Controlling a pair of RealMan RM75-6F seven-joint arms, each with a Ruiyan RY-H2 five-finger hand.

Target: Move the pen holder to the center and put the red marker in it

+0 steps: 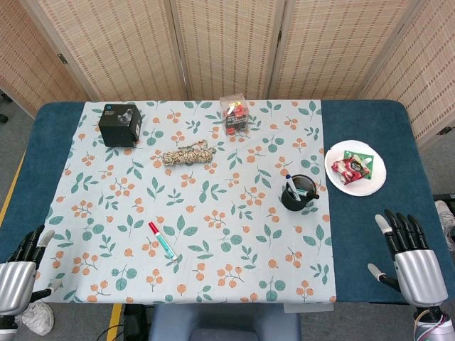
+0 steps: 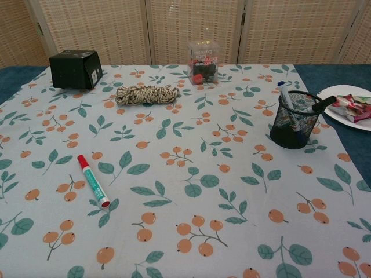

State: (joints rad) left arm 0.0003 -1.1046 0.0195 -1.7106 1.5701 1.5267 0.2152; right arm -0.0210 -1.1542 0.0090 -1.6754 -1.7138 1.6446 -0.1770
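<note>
A black mesh pen holder (image 1: 298, 195) (image 2: 296, 120) stands on the right part of the floral cloth with two markers in it. The red marker (image 1: 162, 241) (image 2: 93, 180) lies flat on the cloth at front left, its red cap pointing away from me. My left hand (image 1: 21, 264) hovers at the table's front left corner, fingers apart and empty. My right hand (image 1: 409, 252) hovers over the blue table near the front right edge, fingers spread and empty. Neither hand shows in the chest view.
A black box (image 1: 119, 123) (image 2: 75, 69) sits at back left, a coil of rope (image 1: 188, 155) (image 2: 146, 94) near the back middle, a clear plastic box (image 1: 234, 114) (image 2: 203, 55) behind it. A white plate (image 1: 370, 181) (image 2: 339, 107) with a snack packet lies right of the holder.
</note>
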